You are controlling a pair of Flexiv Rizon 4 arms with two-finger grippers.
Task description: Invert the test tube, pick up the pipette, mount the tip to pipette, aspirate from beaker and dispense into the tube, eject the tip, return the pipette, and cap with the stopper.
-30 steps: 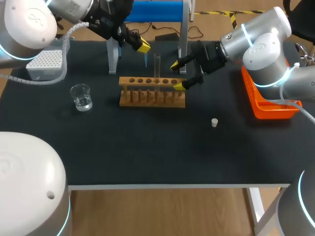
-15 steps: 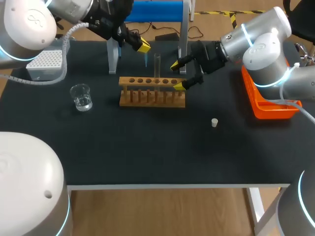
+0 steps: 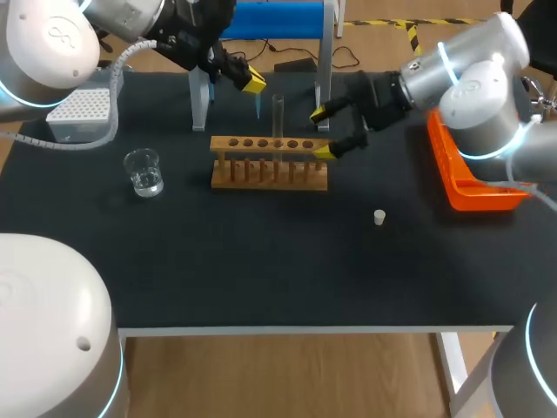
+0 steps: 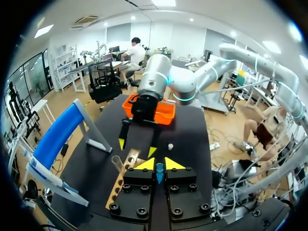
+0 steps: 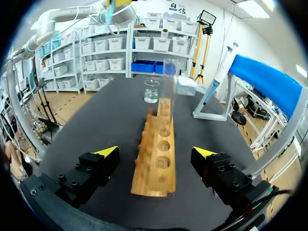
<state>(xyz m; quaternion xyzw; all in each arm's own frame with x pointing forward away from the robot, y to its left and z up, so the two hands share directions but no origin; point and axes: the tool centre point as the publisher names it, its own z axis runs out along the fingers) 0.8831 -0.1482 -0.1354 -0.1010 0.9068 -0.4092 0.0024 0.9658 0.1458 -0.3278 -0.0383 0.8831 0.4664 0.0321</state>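
Right fingers [image 5: 107, 152] flank the rack [image 5: 156, 166] end, tube [image 5: 169, 84] ahead.

Orange tray [image 3: 474, 187] at right edge, wooden rack [image 3: 270, 165] mid-table, black tabletop [image 3: 261, 261]

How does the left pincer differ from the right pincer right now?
The left pincer is shut on the pipette tip; the right pincer is open and holds nothing. The left pincer is left of the test tube; the right pincer is right of it, at the wooden rack's end. Both have yellow tips.
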